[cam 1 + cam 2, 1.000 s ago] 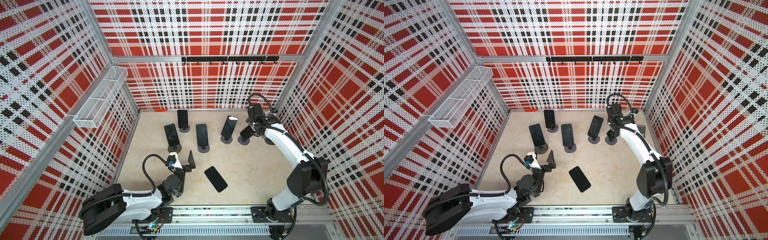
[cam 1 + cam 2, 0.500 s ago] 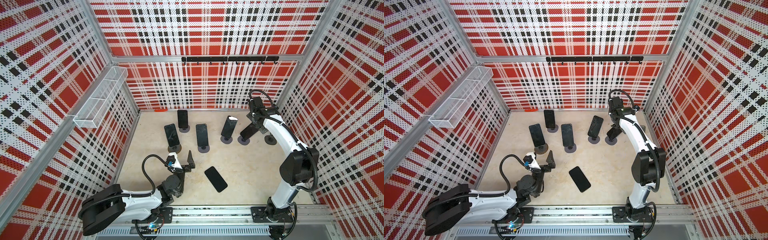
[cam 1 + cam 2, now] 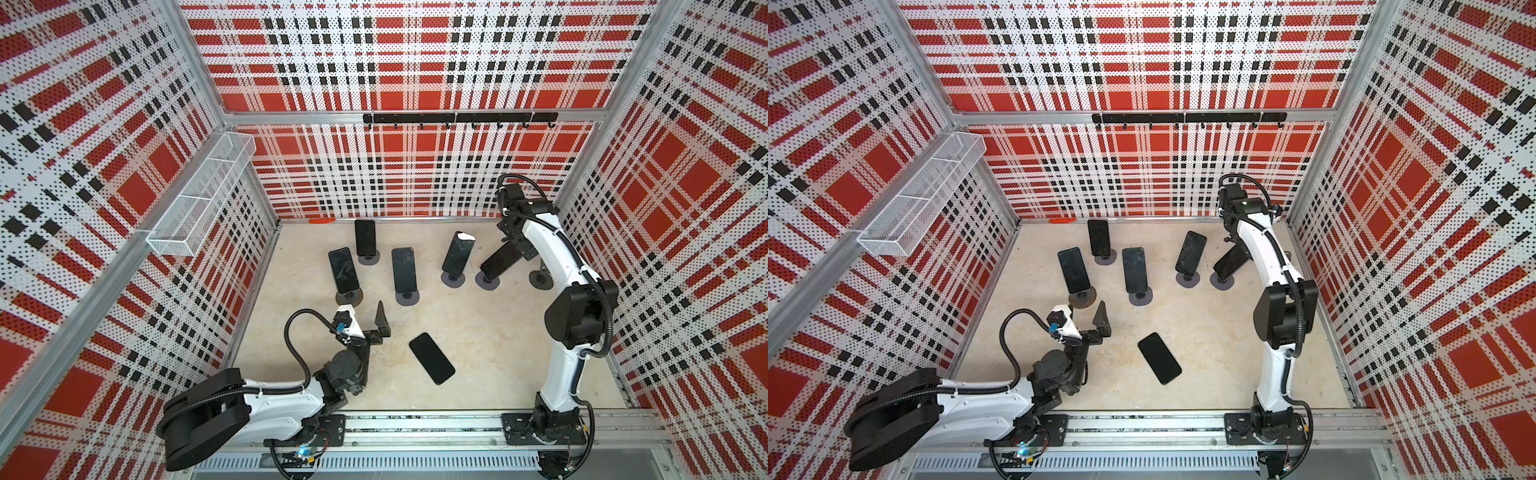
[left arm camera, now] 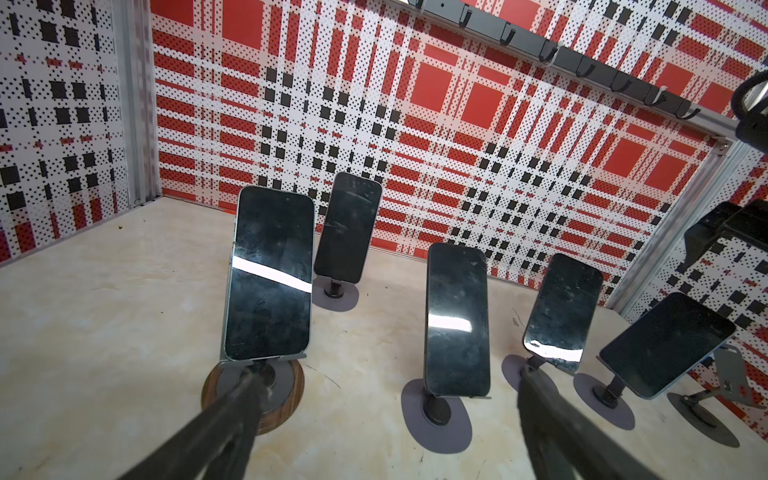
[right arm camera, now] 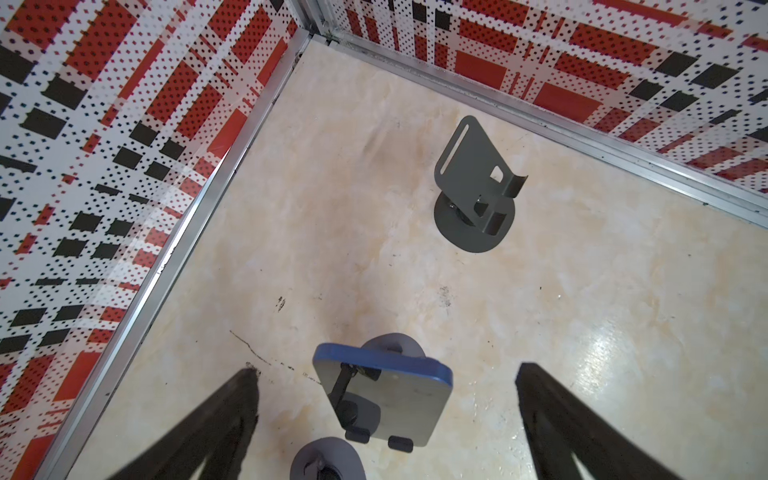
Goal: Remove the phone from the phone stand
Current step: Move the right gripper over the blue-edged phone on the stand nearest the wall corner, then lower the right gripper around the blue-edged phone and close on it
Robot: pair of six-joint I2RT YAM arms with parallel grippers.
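One crooked squeeze could catch the stand (image 3: 487,280) along with the blue-edged phone (image 3: 496,266) and topple both. That phone leans on its stand at far right, below my right tool (image 5: 386,372), whose jaws are wide apart and empty; the arm is stretched far, wrist bent down. My left tool (image 4: 388,372), also apart, rests near left.

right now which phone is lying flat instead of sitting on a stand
The lone phone flat on the table, in front of the row; the other five phones each lean propped on a stand.
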